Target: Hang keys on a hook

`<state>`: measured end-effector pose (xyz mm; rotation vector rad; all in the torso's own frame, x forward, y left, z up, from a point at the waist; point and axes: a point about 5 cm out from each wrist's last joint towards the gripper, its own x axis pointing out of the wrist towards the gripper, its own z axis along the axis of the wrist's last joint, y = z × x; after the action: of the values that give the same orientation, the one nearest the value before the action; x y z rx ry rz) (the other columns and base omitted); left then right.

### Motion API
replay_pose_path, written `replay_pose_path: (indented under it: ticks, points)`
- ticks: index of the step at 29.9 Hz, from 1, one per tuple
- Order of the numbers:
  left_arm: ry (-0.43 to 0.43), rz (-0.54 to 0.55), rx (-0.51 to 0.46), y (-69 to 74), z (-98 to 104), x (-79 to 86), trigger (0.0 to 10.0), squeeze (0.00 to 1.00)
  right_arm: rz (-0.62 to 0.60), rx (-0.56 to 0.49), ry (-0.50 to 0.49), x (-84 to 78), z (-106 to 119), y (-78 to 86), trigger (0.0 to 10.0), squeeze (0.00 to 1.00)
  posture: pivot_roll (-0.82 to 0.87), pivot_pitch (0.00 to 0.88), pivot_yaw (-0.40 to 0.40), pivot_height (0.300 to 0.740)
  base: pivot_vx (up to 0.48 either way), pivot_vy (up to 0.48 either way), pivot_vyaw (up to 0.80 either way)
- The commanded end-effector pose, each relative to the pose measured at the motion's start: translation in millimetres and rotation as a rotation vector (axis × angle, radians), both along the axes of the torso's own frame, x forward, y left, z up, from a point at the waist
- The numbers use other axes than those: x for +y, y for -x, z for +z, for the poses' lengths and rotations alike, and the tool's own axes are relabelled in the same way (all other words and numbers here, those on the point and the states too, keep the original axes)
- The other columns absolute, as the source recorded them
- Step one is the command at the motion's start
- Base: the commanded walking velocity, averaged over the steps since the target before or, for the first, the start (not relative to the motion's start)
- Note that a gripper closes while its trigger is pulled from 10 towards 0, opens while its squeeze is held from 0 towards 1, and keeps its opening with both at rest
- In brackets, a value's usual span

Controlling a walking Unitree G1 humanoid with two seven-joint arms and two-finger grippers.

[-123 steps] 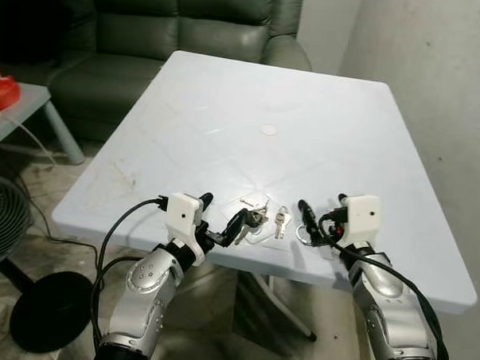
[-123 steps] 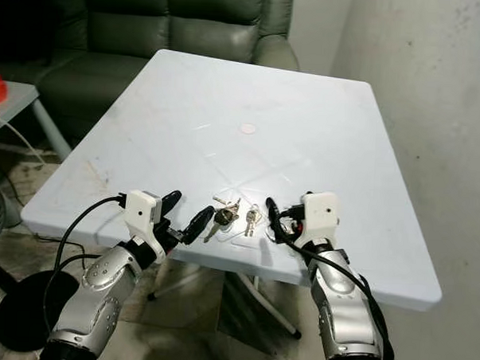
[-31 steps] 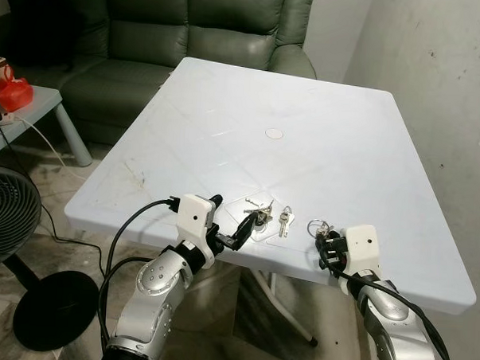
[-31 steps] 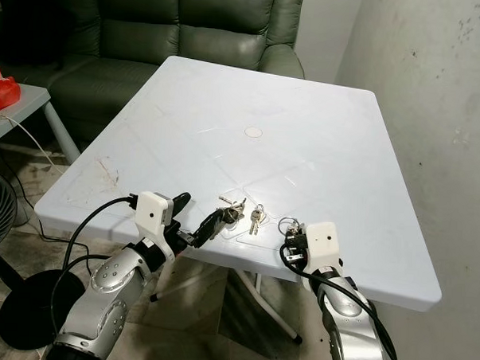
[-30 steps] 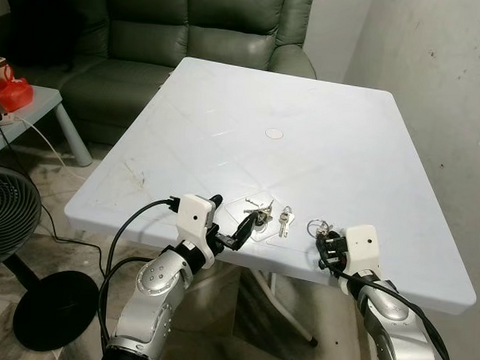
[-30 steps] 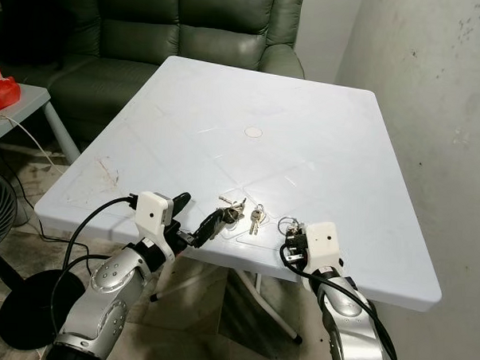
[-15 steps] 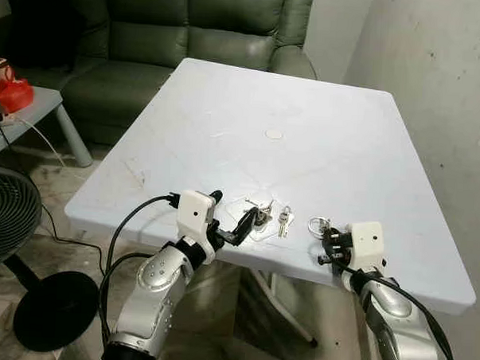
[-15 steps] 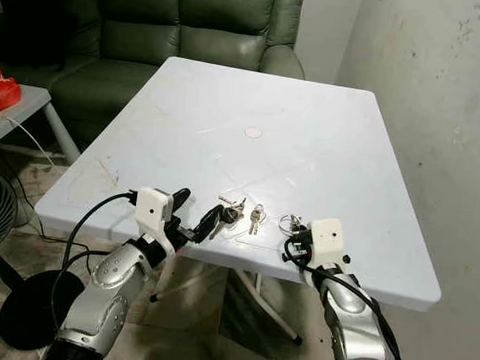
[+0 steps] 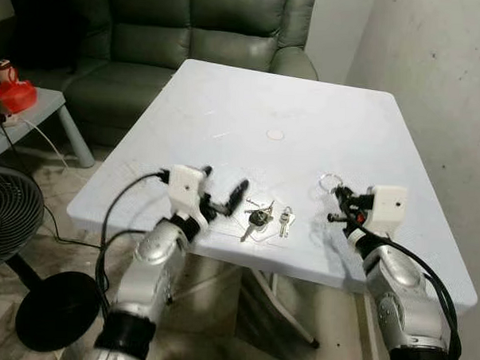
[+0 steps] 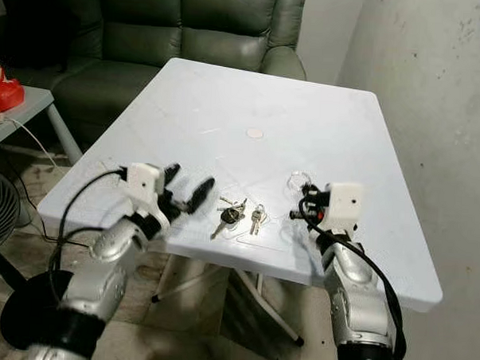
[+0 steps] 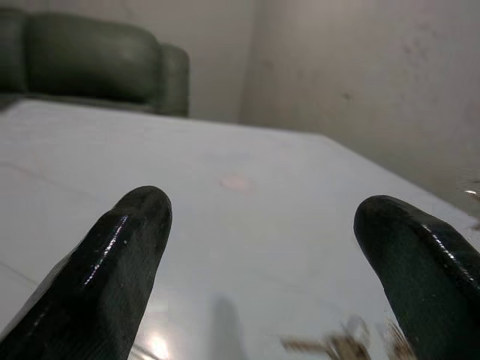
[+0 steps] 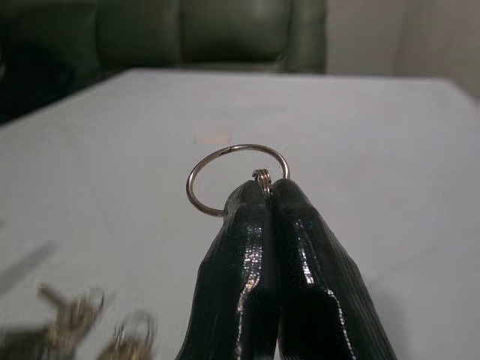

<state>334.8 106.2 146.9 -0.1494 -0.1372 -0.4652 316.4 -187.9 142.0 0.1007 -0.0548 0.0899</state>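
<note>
Two small bunches of keys [image 9: 256,218] [image 9: 284,220] lie on the white table [image 9: 251,109] near its front edge. Just left of them my left gripper [image 9: 221,187] hovers above the table, open, with nothing between its fingers [image 11: 112,262]. Those keys appear blurred low in the left wrist view [image 11: 337,346]. To their right my right gripper [image 9: 340,202] is raised over the table and shut on a bare metal key ring [image 12: 237,176], which sticks up from the pinched fingertips [image 12: 270,225]. The ring [image 10: 300,181] is clear of the tabletop.
A dark green sofa [image 9: 207,27] stands behind the table. A low side table with a red object [image 9: 17,94] and a floor fan [image 9: 7,218] are at the left. A bare wall [image 9: 436,77] runs close along the right side.
My right gripper has risen and moved forward over the table with the key ring. The left gripper has lifted up and away from the keys. The keys have stayed on the table.
</note>
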Motion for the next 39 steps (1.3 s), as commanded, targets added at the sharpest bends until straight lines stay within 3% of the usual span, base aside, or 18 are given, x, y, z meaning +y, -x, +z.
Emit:
replay_pose_path:
  ticks: [1, 5, 6, 11, 16, 19, 33, 39]
  points:
    - [0.012, 0.036, -0.004, -7.5, 5, 6.1, 10.0, 0.0, -0.029, -0.093, -0.028, -2.7, 20, -1.9, 10.0, 0.0, -0.01, 0.0, -0.038, 0.74, 0.0, 0.0, 0.0]
    - [0.019, 0.066, -0.012, -15.5, 10, 13.1, 10.0, 0.0, -0.054, -0.142, -0.047, -6.4, 30, -3.0, 10.0, 0.0, -0.01, 0.0, -0.035, 0.74, 0.0, 0.0, 0.0]
    - [0.021, 0.078, -0.026, -17.1, 13, 16.1, 10.0, 0.0, -0.025, -0.213, 0.0, -5.1, 37, -0.7, 10.0, 0.0, -0.02, 0.0, -0.032, 0.74, 0.0, 0.0, 0.0]
    - [0.031, 0.097, -0.052, -21.4, 18, 24.0, 10.0, 0.0, -0.018, -0.281, 0.045, -1.5, 44, 4.6, 10.0, 0.0, -0.02, 0.0, -0.027, 0.74, 0.0, 0.0, 0.0]
    - [0.038, 0.117, -0.057, -22.1, 17, 30.5, 10.0, 0.0, -0.027, -0.284, 0.059, 3.0, 37, 10.1, 10.0, 0.0, -0.03, 0.0, -0.021, 0.74, 0.0, 0.0, 0.0]
    - [0.087, 0.139, -0.034, -20.9, 14, 35.8, 10.0, 0.0, -0.047, -0.272, 0.066, 5.7, 29, 15.1, 10.0, 0.0, -0.03, 0.0, -0.02, 0.74, 0.0, 0.0, 0.0]
    - [0.096, 0.162, -0.007, -23.4, 10, 40.1, 10.0, 0.0, -0.087, -0.239, 0.063, 0.6, 22, 17.5, 10.0, 0.0, -0.03, 0.0, -0.024, 0.74, 0.0, 0.0, 0.0]
    - [0.111, 0.173, 0.0, -24.4, 10, 41.6, 10.0, 0.0, -0.102, -0.23, 0.061, -2.2, 22, 18.1, 10.0, 0.0, -0.03, 0.0, -0.024, 0.74, 0.0, 0.432, 0.0]
